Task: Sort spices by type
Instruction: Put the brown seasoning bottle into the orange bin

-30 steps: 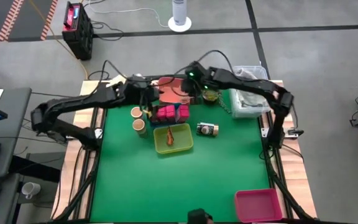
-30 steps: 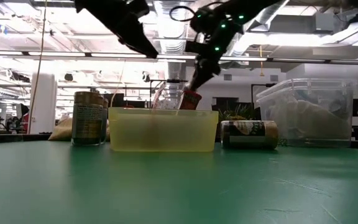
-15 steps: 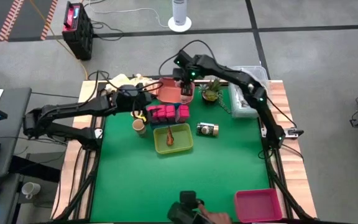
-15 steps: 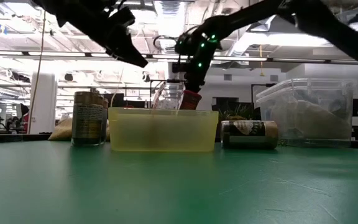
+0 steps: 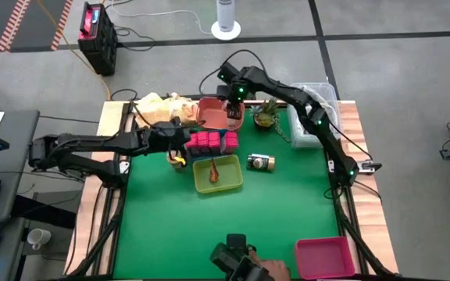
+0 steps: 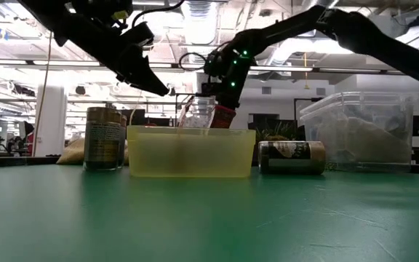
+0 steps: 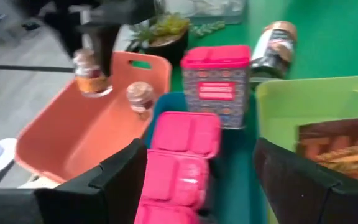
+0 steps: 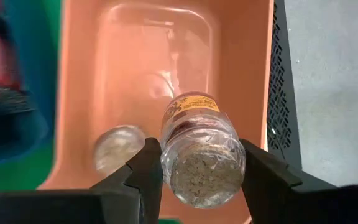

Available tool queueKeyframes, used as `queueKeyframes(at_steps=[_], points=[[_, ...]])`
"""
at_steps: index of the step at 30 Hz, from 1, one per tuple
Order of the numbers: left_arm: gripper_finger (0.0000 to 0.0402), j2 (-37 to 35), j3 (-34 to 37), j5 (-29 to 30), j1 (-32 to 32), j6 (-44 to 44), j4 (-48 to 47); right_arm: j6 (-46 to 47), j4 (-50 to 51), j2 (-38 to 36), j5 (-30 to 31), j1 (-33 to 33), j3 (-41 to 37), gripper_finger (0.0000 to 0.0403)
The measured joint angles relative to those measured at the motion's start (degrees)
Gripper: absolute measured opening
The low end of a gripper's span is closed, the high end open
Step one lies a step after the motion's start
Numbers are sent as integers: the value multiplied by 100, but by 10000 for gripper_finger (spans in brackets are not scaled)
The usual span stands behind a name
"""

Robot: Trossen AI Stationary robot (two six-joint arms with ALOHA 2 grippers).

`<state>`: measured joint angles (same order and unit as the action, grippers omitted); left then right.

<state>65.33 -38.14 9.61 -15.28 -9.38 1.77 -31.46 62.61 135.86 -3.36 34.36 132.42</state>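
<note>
Right wrist view | orange bin [image 8: 247,74]: one jar [image 8: 118,144] | right end effector [image 8: 197,171]: clear jar [image 8: 199,152]

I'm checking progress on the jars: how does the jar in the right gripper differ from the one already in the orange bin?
The held jar is clamped between the right gripper fingers, above the orange bin; the other jar stands free on the bin's floor. The held jar shows a yellow label; the other jar's label cannot be seen. Both are small clear spice jars with greyish contents.

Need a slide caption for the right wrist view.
Right end effector holds a clear spice jar above the orange bin.
</note>
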Motion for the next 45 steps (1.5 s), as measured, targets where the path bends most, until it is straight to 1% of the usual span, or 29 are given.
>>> queueKeyframes(at_steps=[5, 9, 11, 15, 21, 25, 29, 38, 45], points=[[278, -1, 19, 48, 327, 26, 70, 1, -19, 49, -3, 64, -43, 195], [278, 16, 17, 121, 545, 207, 191, 44, 19, 38, -16, 96, -58, 200], [278, 90, 16, 174, 646, 297, 274, 37, 2, 38, -118, 115, -89, 202], [278, 271, 16, 227, 779, 364, 392, 15, -3, 44, -134, 148, -184, 202], [278, 579, 16, 260, 825, 406, 565, -4, -14, 39, -167, 133, -292, 204], [278, 689, 16, 261, 825, 427, 584, -4, -37, 38, -167, 138, -293, 217], [278, 692, 16, 262, 825, 449, 599, -2, -15, 38, -166, 136, -293, 229], [278, 692, 14, 262, 825, 502, 548, 87, 85, 38, -166, 137, -291, 232], [278, 692, 14, 262, 825, 497, 535, 61, 229, 38, -247, 136, -291, 260]])
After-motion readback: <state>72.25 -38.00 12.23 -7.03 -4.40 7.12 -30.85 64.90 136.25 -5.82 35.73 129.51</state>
